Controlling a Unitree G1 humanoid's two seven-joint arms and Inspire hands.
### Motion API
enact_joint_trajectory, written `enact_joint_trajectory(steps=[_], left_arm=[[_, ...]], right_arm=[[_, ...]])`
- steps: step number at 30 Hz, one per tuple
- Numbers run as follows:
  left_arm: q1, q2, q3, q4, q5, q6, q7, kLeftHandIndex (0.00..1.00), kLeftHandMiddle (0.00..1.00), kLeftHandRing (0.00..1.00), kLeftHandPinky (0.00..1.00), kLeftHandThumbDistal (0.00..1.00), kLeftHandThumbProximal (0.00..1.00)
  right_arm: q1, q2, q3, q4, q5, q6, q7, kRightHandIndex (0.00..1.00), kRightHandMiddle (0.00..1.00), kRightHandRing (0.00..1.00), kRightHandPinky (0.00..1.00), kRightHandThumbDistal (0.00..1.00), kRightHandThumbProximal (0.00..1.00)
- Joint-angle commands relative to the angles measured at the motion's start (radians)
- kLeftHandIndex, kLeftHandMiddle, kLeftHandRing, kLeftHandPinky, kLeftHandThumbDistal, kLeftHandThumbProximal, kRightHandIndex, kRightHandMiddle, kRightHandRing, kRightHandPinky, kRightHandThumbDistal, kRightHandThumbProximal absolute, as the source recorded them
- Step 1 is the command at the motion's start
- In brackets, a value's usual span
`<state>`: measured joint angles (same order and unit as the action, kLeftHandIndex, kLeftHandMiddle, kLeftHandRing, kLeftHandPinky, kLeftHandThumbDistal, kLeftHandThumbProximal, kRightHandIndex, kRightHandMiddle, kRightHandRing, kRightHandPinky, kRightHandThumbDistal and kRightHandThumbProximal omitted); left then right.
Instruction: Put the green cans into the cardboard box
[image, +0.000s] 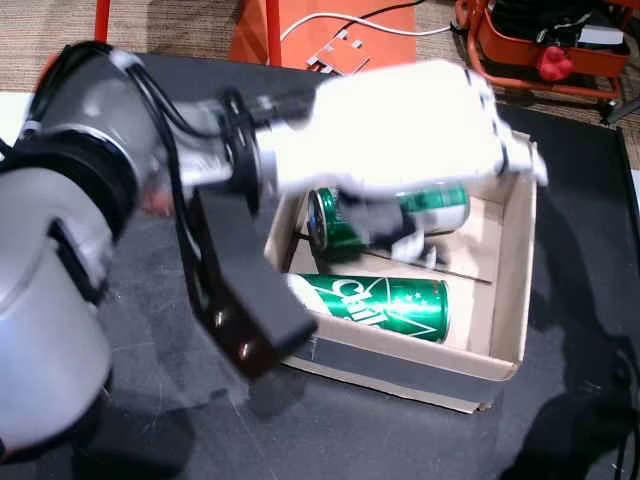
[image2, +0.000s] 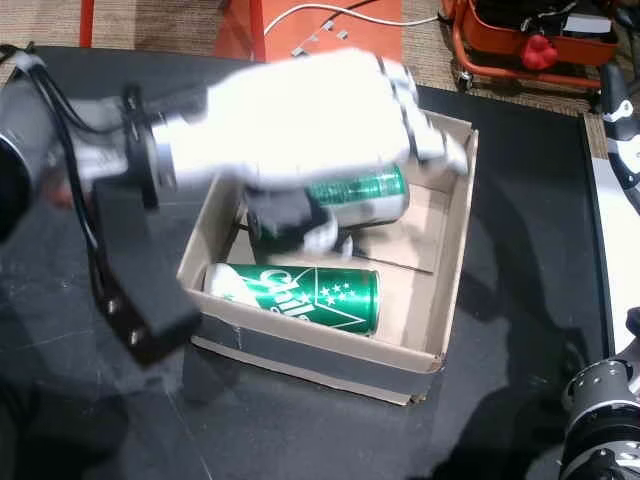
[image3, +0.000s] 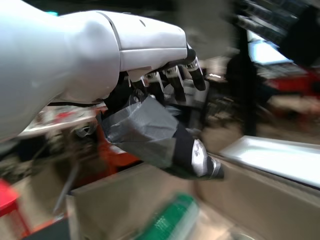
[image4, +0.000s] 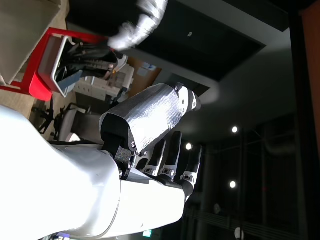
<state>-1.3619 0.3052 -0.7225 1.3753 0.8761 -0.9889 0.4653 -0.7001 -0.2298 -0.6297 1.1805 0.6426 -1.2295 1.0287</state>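
Left hand (image: 400, 120) over cardboard box (image: 500, 365), fingers apart; two green cans (image: 385, 305) inside.

A black, matte table top (image: 560, 420) is seen filling most of both head views. An open brown cardboard box (image: 400, 365) is set directly on it, right of centre in the frame.
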Motion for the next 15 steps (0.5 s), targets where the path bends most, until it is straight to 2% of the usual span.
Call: enact_joint_trajectory(steps=[1, 3, 4, 6, 8, 10, 12, 13, 14, 15], left_arm=[[-0.01, 0.037, 0.155, 0.008, -0.181, -0.018, -0.212, 0.73, 0.77, 0.82, 0.81, 0.99, 0.35], [0.007, 0.051, 0.324, 0.002, -0.389, -0.015, -0.477, 0.77, 0.82, 0.86, 0.79, 0.94, 0.25], [0.015, 0.057, 0.391, -0.004, -0.476, -0.008, -0.588, 0.78, 0.84, 0.88, 0.78, 0.93, 0.24], [0.035, 0.068, 0.516, -0.021, -0.632, 0.031, -0.775, 0.83, 0.87, 0.89, 0.76, 1.0, 0.23], [0.059, 0.08, 0.602, -0.037, -0.735, 0.046, -0.876, 0.85, 0.88, 0.88, 0.77, 1.0, 0.28], [0.1, 0.08, 0.707, -0.056, -0.859, 0.064, -0.995, 0.87, 0.89, 0.9, 0.81, 0.99, 0.3], [0.149, 0.074, 0.815, -0.072, -0.99, 0.09, -1.154, 0.9, 0.92, 0.95, 0.89, 0.87, 0.33], [0.175, 0.069, 0.868, -0.077, -1.053, 0.112, -1.24, 0.91, 0.93, 0.95, 0.9, 0.87, 0.33], [0.21, 0.067, 0.91, -0.079, -1.097, 0.127, -1.292, 0.91, 0.93, 0.95, 0.92, 0.94, 0.39], [0.245, 0.067, 0.947, -0.078, -1.13, 0.144, -1.332, 0.91, 0.92, 0.95, 0.92, 0.96, 0.42]], right_arm=[[-0.007, -0.008, 0.004, 0.012, -0.017, 0.01, -0.016, 0.87, 0.68, 0.62, 0.72, 0.75, 0.52], [-0.009, -0.013, 0.007, 0.021, -0.03, 0.018, -0.027, 0.87, 0.68, 0.62, 0.72, 0.74, 0.52], [-0.01, -0.015, 0.007, 0.025, -0.035, 0.024, -0.031, 0.87, 0.68, 0.62, 0.72, 0.75, 0.52], [-0.015, -0.018, 0.01, 0.034, -0.047, 0.03, -0.043, 0.86, 0.68, 0.62, 0.72, 0.72, 0.53], [-0.018, -0.021, 0.017, 0.042, -0.066, 0.029, -0.066, 0.86, 0.67, 0.62, 0.72, 0.75, 0.54], [-0.02, -0.024, 0.025, 0.048, -0.085, 0.03, -0.081, 0.86, 0.68, 0.62, 0.73, 0.72, 0.55], [-0.023, -0.026, 0.031, 0.051, -0.093, 0.043, -0.084, 0.88, 0.69, 0.63, 0.73, 0.7, 0.51], [-0.023, -0.027, 0.035, 0.052, -0.098, 0.05, -0.088, 0.89, 0.69, 0.64, 0.74, 0.68, 0.49], [-0.023, -0.028, 0.04, 0.054, -0.106, 0.053, -0.095, 0.9, 0.69, 0.64, 0.74, 0.71, 0.5], [-0.023, -0.03, 0.044, 0.055, -0.113, 0.053, -0.101, 0.9, 0.69, 0.64, 0.74, 0.69, 0.5]])
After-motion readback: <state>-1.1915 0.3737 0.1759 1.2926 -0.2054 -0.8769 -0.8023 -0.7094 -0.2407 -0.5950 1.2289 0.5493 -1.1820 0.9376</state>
